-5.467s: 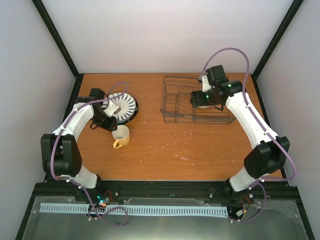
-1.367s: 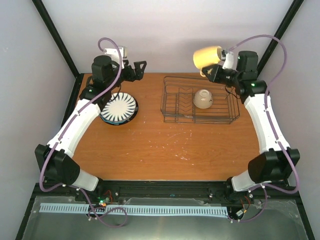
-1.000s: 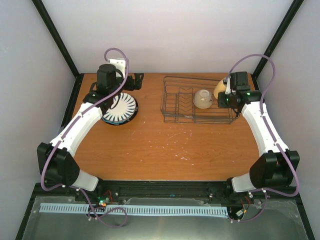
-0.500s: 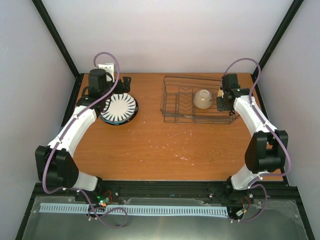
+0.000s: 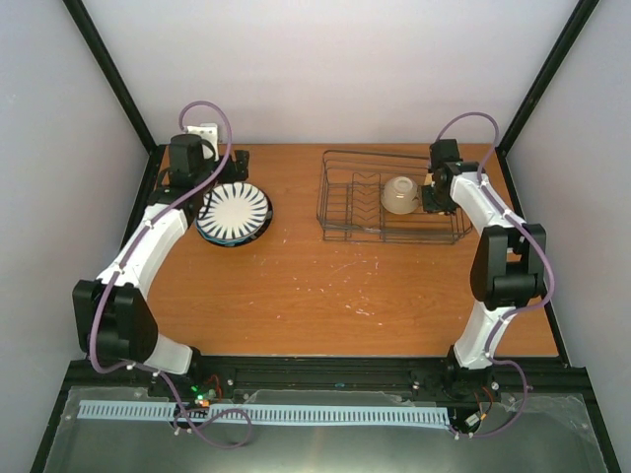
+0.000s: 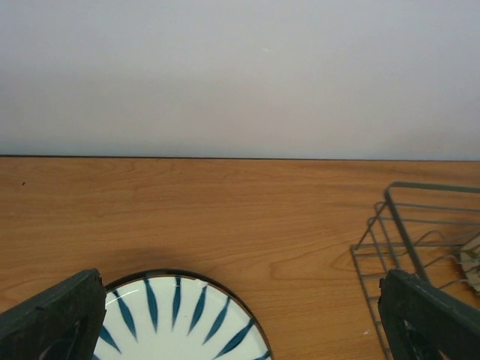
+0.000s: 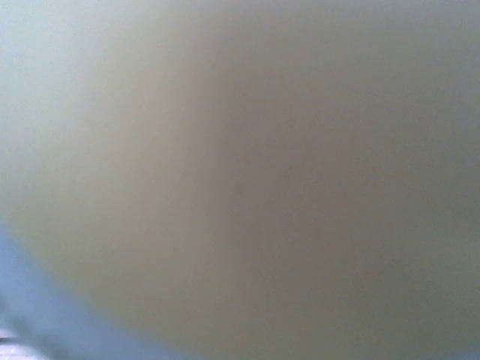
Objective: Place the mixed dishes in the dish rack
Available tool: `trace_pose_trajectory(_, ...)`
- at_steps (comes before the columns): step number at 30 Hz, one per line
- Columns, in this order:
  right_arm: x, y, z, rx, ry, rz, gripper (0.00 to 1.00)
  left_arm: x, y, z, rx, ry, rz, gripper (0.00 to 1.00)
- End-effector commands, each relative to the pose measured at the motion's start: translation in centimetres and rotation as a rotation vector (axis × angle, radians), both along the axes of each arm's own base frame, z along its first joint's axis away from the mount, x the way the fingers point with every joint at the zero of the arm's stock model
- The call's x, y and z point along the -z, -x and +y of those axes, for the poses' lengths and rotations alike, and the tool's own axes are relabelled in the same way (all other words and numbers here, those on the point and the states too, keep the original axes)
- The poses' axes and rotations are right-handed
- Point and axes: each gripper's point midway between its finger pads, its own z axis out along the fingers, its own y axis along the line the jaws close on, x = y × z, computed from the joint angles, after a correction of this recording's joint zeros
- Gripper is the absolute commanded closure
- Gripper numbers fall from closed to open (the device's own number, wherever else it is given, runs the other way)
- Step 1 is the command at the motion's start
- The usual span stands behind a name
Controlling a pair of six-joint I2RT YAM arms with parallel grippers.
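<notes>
Your right arm (image 5: 483, 202) has come down. A moment ago it carried the pale yellow mug high over the far rim of the dish rack (image 5: 350, 212); now the wrist sits low inside the rack's right end. From above the mug is hidden under the wrist. The wrist camera shows only a pale, blurred surface, most likely the pale yellow mug (image 7: 240, 180) hard against the lens. You cannot tell from either view whether the right jaws are clamped on it or have let go. The small white bowl (image 5: 398, 194) lies in the rack just to the left of those jaws, close enough to be knocked as you back out.

Your left arm (image 5: 148, 236) has drawn back toward the far left corner of the desk (image 5: 325, 286). Its fingers (image 6: 52, 315) stand wide apart, holding nothing. The striped plate (image 5: 234, 213) lies flat on the desk below them.

So the bowl is loaded and the mug looks nearly placed. The plate is untouched, and it seems to be the left jaws' next job.
</notes>
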Motion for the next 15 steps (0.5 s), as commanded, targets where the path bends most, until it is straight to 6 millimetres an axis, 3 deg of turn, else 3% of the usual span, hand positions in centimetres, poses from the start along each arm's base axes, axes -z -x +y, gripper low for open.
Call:
trace_pose_trajectory(1, -1.0, -2.2, -1.5, 0.051, -0.003, -0.059, 0.97, -1.2, -1.8, 0.7, 0.004, -0.013, -0.029, 0.00)
trace_pose_trajectory(8, 1.2, -2.9, -1.9, 0.063, -0.031, -0.012, 0.97, -0.6, -3.2, 1.1, 0.006, -0.025, -0.006, 0.00)
trace_pose_trajectory(15, 3.1, -3.1, -1.0, 0.050, -0.085, 0.041, 0.97, -0.3, -3.7, 1.6, -0.004, -0.019, 0.010, 0.00)
